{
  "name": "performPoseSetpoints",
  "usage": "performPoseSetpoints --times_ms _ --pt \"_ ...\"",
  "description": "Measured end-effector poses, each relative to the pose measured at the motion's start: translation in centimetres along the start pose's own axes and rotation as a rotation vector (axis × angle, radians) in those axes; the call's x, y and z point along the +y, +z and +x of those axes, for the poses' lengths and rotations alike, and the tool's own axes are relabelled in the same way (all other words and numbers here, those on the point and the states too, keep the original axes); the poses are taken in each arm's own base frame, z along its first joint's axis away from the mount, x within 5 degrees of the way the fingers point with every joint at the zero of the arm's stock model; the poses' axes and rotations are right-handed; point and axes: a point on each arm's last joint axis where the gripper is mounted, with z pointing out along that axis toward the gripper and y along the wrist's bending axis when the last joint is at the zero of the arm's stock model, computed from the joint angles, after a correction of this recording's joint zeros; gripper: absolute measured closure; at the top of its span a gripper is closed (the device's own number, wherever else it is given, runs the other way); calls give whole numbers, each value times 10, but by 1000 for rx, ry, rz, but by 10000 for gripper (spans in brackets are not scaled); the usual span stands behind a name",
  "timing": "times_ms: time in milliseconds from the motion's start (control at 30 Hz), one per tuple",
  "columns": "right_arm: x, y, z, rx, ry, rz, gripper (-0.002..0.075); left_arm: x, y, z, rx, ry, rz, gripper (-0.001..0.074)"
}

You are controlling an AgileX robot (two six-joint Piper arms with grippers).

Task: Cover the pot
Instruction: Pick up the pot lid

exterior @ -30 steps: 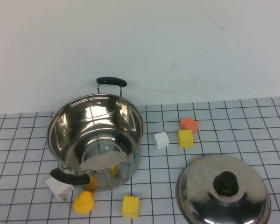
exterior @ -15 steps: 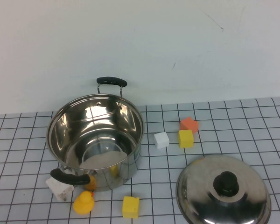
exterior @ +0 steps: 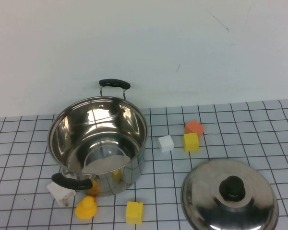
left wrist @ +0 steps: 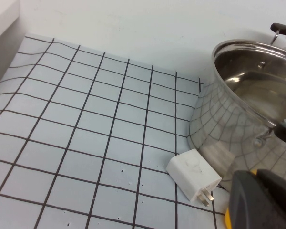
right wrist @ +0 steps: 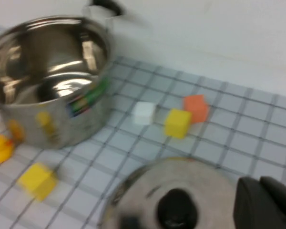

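The shiny steel pot (exterior: 98, 139) with two black loop handles stands open and empty at the left of the gridded mat. The domed steel lid (exterior: 229, 194) with its black knob (exterior: 232, 188) lies flat on the mat at the front right, apart from the pot. Neither gripper shows in the high view. My left gripper (left wrist: 257, 191) is shut and empty, held up in front of the pot (left wrist: 243, 109). My right gripper (right wrist: 260, 200) is shut and empty, held high, well short of the lid, with the pot (right wrist: 47, 76) beyond.
A white charger plug (exterior: 61, 192) and a yellow duck (exterior: 86, 207) lie by the pot's front handle. A yellow block (exterior: 134, 212) sits in front. White (exterior: 166, 143), yellow (exterior: 191, 142) and orange (exterior: 194, 127) blocks lie between pot and lid. A wall stands behind.
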Motion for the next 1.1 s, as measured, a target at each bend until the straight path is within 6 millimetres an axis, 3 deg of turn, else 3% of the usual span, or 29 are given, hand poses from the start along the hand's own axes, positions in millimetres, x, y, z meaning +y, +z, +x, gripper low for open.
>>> performPoseSetpoints --times_ms 100,167,267,400,467,733,1100 --pt "-4 10 -5 -33 -10 100 716 0 0 0 0 0 0 738" --pt "-3 20 -8 -111 -15 142 666 0 0 0 0 0 0 738" --pt "4 44 -11 -252 -20 97 517 0 0 0 0 0 0 738" --pt "18 82 -4 -382 -22 -46 252 0 0 0 0 0 0 738" --pt "21 99 4 -396 -9 -89 178 0 0 0 0 0 0 738" --pt "18 151 38 -393 38 -100 174 0 0 0 0 0 0 738" --pt "6 177 84 -202 -11 20 179 0 0 0 0 0 0 738"
